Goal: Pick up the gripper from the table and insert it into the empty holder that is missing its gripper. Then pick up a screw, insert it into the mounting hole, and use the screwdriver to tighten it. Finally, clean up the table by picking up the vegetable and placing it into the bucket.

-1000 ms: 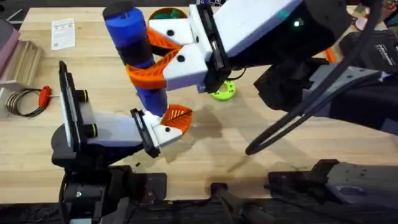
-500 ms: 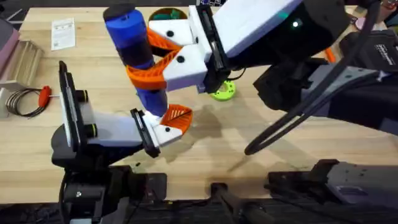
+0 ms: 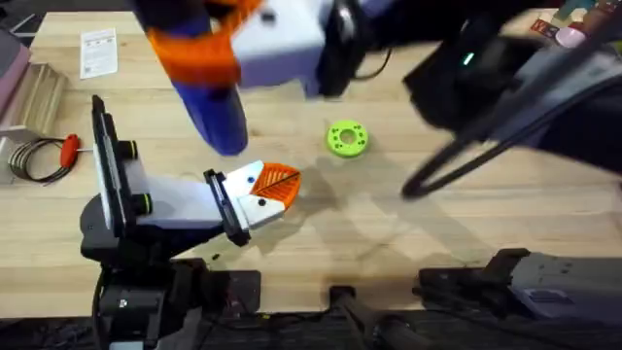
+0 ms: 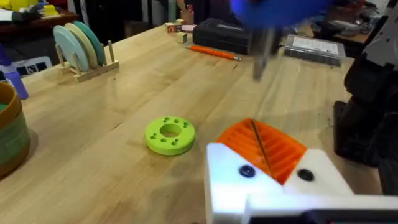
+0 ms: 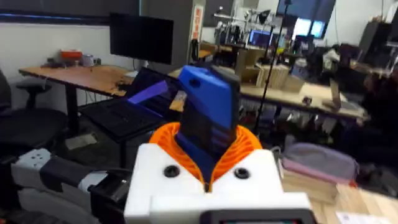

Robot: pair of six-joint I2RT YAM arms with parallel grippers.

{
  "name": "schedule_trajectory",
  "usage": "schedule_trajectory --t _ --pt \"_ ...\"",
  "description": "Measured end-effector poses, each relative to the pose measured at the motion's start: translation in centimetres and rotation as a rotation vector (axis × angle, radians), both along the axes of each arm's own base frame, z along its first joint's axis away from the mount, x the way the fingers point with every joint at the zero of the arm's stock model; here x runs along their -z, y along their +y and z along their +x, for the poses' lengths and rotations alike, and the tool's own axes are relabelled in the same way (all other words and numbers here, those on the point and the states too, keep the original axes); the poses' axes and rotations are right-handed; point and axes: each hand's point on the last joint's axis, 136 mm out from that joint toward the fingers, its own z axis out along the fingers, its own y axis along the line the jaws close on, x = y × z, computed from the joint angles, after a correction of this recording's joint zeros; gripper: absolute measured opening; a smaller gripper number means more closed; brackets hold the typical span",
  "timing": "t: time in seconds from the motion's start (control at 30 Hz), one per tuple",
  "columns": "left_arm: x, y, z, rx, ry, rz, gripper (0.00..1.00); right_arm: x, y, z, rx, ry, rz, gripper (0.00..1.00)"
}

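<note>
My right gripper (image 3: 199,53) is raised high over the far left of the table, blurred, and shut on the fat blue screwdriver (image 3: 216,112). Its orange pads clamp the blue body (image 5: 208,118). The metal tip (image 4: 260,53) hangs in the air above and beyond the left jaw. My left gripper (image 3: 264,192) rests low on the table with its orange pads together. The orange ribbed gripper (image 4: 273,146) sits in the white holder (image 4: 239,190), whose face shows two dark screw heads. The brown bucket (image 4: 9,130) stands off to one side. The vegetable is out of view.
A green disc with holes (image 3: 347,138) lies mid-table, just beyond the left jaw. A red-handled tool with a wire coil (image 3: 66,151), a wooden rack (image 3: 39,87) and a paper card (image 3: 97,51) lie at the far left. A thin orange driver (image 4: 214,53) lies farther back.
The right arm has lifted the screwdriver up and away from the holder, toward the far left. The green disc is now uncovered. The left arm has not moved.
</note>
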Motion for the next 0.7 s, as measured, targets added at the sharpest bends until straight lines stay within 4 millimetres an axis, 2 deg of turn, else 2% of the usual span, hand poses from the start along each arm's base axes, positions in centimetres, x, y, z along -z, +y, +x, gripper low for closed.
schedule_trajectory --t 0.17,0.3,0.4,0.5,0.7 --pt "0.0 0.0 0.0 0.000 0.000 0.000 0.015 -1.2 -0.4 3.0 0.051 0.095 -0.112 0.020" --pt "0.0 0.0 0.0 0.000 0.000 0.000 0.015 -0.2 -2.1 6.7 0.163 0.238 -0.261 0.020" --pt "0.0 0.0 0.0 0.000 0.000 0.000 0.015 1.9 -4.6 10.1 0.338 0.347 -0.403 0.020" --pt "0.0 0.0 0.0 0.000 0.000 0.000 0.015 4.5 -7.9 12.7 0.537 0.374 -0.551 0.020" --pt "0.0 0.0 0.0 0.000 0.000 0.000 0.015 9.0 -14.2 15.2 0.794 0.264 -0.824 0.020"
